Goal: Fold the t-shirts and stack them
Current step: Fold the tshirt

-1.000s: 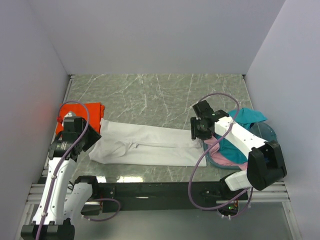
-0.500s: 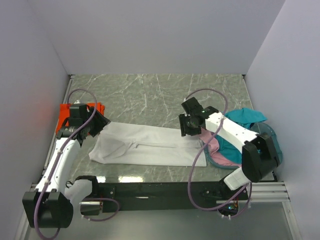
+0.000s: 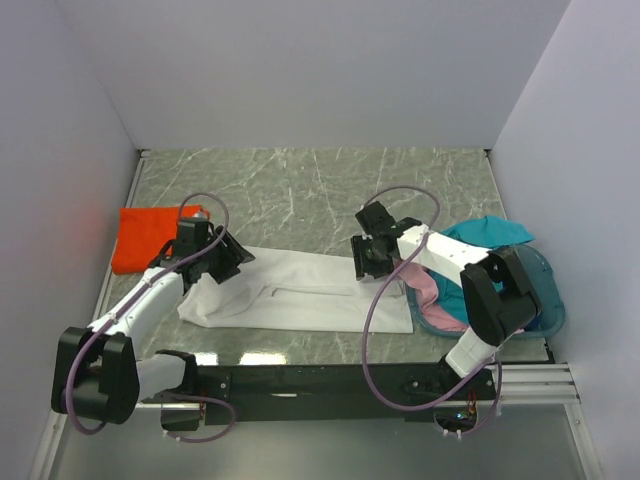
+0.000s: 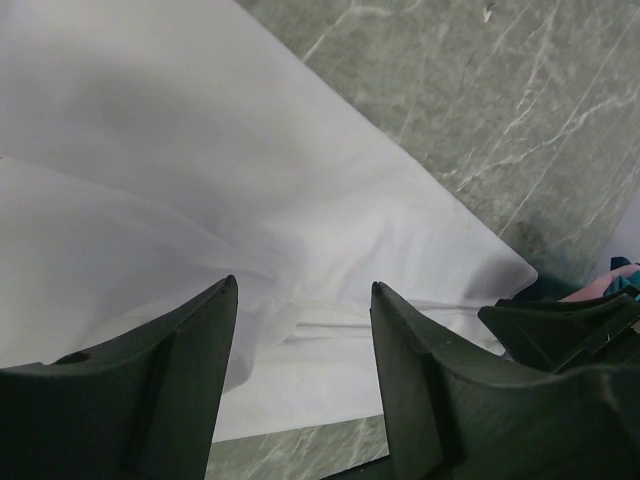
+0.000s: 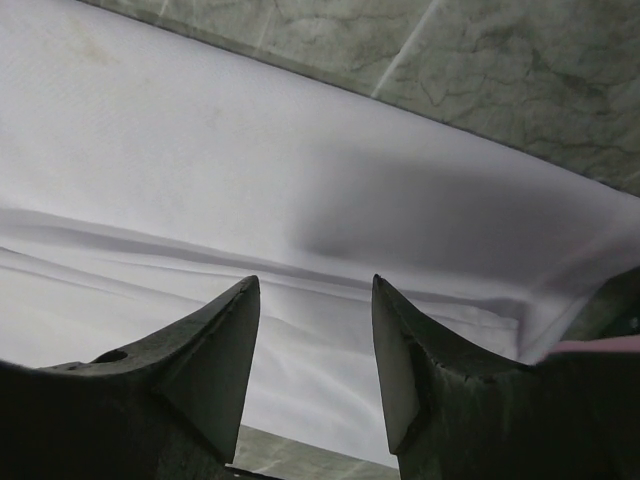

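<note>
A white t-shirt [image 3: 300, 292], folded into a long strip, lies across the middle of the table. My left gripper [image 3: 232, 262] hovers open over its left end; in the left wrist view the fingers [image 4: 303, 290] frame smooth white cloth [image 4: 200, 150] with nothing between them. My right gripper [image 3: 363, 258] hangs open over the strip's right part, and its wrist view [image 5: 315, 285] shows white fabric [image 5: 200, 150] with a long crease. An orange t-shirt [image 3: 150, 235] lies folded at the far left. Pink [image 3: 430, 295] and teal [image 3: 490, 235] t-shirts are heaped at the right.
A translucent teal basket [image 3: 545, 300] holds the pink and teal shirts at the right edge. Bare marble table [image 3: 300, 190] stretches behind the white shirt up to the back wall. Side walls close in on both sides.
My left gripper swung from beside the orange shirt rightward onto the white shirt's left end. My right gripper shifted left and down over the shirt's right part.
</note>
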Available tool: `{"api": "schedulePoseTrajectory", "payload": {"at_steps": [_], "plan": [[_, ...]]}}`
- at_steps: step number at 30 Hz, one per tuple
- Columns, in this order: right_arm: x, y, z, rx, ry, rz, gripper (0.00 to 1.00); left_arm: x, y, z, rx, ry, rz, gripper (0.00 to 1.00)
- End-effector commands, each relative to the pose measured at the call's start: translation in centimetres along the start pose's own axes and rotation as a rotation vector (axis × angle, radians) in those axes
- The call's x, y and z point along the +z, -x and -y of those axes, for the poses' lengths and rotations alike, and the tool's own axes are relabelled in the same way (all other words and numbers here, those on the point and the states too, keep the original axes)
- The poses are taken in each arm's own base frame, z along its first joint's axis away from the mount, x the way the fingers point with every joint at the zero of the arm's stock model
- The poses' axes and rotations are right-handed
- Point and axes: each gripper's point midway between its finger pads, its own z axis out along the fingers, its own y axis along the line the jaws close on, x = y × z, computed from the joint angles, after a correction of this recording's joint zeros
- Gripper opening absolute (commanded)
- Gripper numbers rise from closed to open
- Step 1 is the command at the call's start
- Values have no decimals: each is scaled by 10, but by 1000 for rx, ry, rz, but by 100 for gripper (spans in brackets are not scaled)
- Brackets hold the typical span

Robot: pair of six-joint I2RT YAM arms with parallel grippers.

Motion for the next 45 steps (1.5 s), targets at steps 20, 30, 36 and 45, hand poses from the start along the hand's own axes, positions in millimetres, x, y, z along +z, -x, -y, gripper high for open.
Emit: {"api": "schedulePoseTrajectory", "payload": {"at_steps": [20,30,36,45], "plan": [[11,-42,-12,-12,-11,-65,54,14,-47,6,-7,-67,-120,61],[-2,-49,-15,-15,-10,-63,54,6,-62,0,-15,-62,-145,61],[-8,-52,-21,-23,-1,-62,54,2,-68,-1,-27,-73,-160,62],[-8,-65,-27,-23,16,-86,54,-1,-75,1,-49,-106,-181,62]]}}
